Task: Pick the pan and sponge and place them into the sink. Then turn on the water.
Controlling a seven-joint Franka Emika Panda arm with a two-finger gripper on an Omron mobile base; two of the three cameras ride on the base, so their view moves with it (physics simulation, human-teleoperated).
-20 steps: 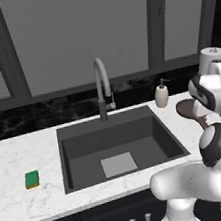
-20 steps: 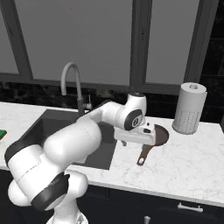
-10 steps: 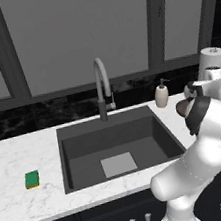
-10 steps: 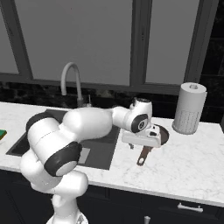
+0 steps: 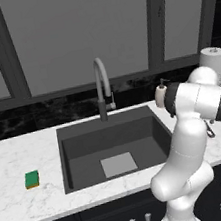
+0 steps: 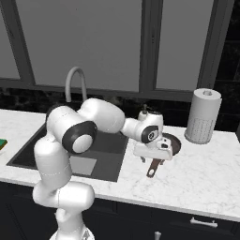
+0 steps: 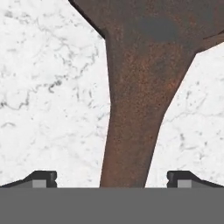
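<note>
Landmark: sink, dark grey basin set in the white marble worktop, with a light grey square patch on its bottom.

Pan: reddish-brown, flat on the worktop just to the right of the sink, its long handle pointing toward the worktop's front edge.

Hand: low over the pan's handle, right of the sink; fingers spread wide, one on each side of the handle, clear marble showing between each tip and the handle. Nothing pinched.

Sponge: green top, yellow edge, lying on the worktop left of the sink, well apart from the pan.

Faucet: grey gooseneck, behind the sink's back rim, spout over the basin.

Paper towel roll: upright, far right of the sink, behind the pan.
</note>
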